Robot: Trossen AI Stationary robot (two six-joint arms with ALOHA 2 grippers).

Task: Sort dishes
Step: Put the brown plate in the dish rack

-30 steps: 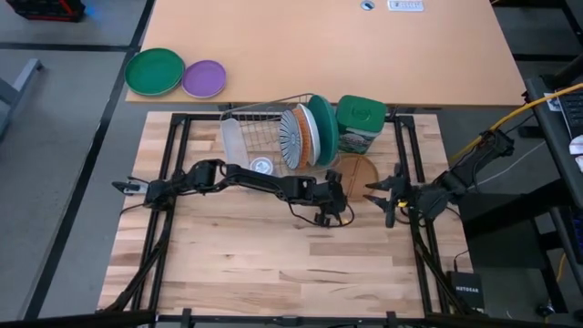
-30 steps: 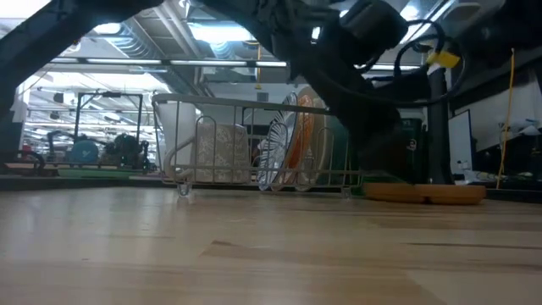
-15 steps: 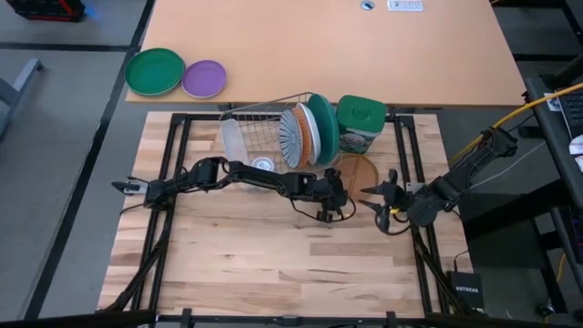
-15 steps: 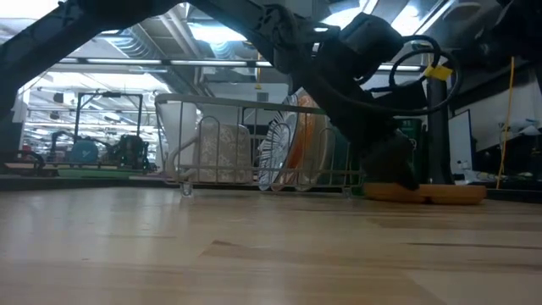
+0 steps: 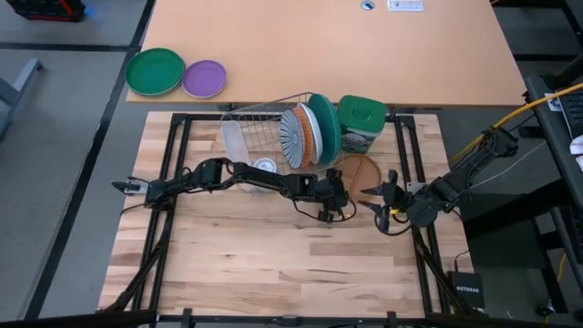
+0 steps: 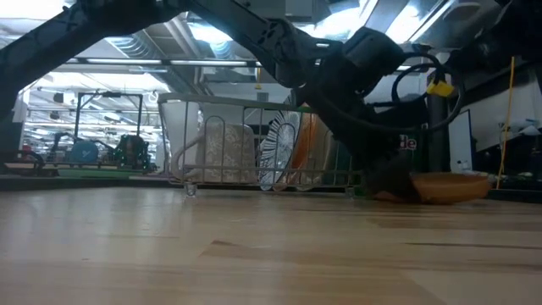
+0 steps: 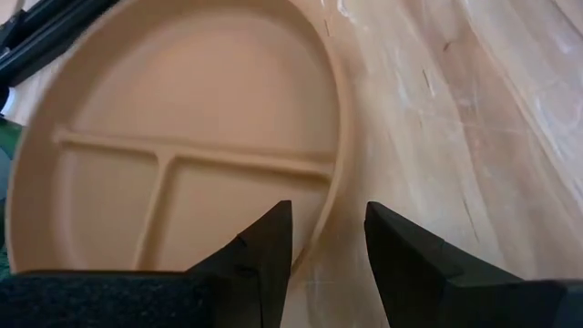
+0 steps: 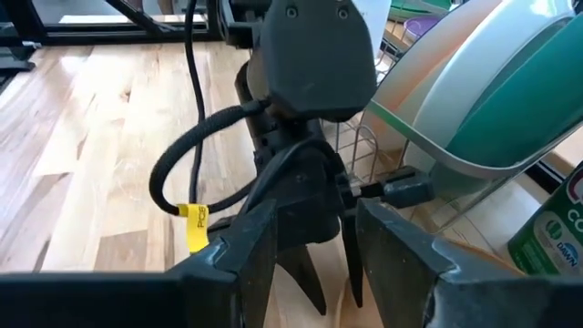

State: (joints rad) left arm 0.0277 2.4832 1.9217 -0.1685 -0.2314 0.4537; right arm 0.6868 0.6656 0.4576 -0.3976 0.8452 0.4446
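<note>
Brown plate [image 5: 358, 169]: we saw a round, smooth, divided dish on the wooden surface [image 5: 237, 255], beside the wire rack [image 5: 264, 137].
Left jaws [image 7: 326, 239]: spread astride its rim.
Right jaws [image 8: 305, 239]: spread, close by.

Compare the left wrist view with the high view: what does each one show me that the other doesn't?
Only the left wrist view clearly shows that the brown plate has three sections, and that the left gripper has its fingers either side of the plate's rim. Only the high view shows the rack with plates standing in it, the green canister, and the right gripper beside the brown plate. Both show the brown plate on the wooden table.
</note>
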